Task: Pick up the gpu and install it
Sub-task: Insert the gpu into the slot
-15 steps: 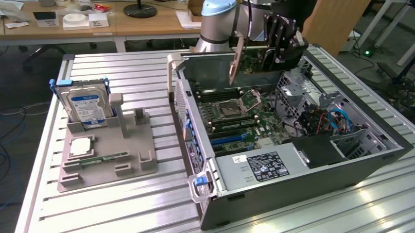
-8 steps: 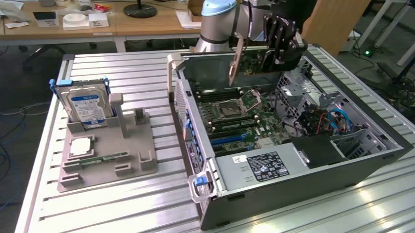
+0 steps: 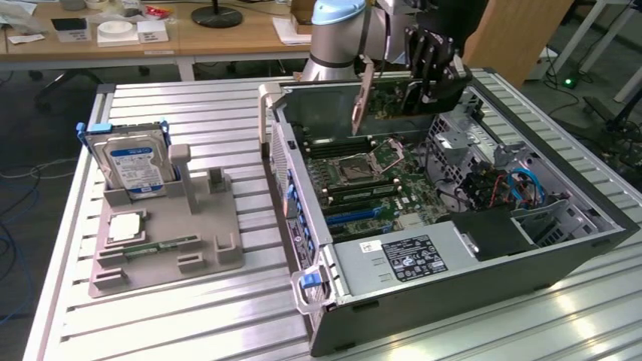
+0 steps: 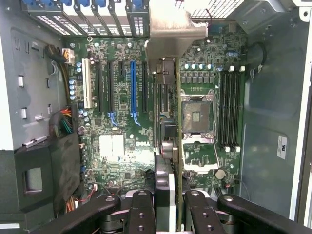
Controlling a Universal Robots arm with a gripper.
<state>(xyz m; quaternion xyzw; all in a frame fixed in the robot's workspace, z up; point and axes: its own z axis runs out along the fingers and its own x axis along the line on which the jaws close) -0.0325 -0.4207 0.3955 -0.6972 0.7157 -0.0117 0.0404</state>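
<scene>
The arm stands at the back of the exterior view, wrist bent over. The gripper points down, fingers clamped on the gpu.

Up at the top edge of the exterior view, the arm is cut off. The gpu is partly covered by the gripper, and its far face is hidden. Print on the power supply label is too small to be read, and so is the drive label. In the wrist view the card is seen edge-on, with the slots beneath it masked. The fingers are cropped by the frame edge.
</scene>
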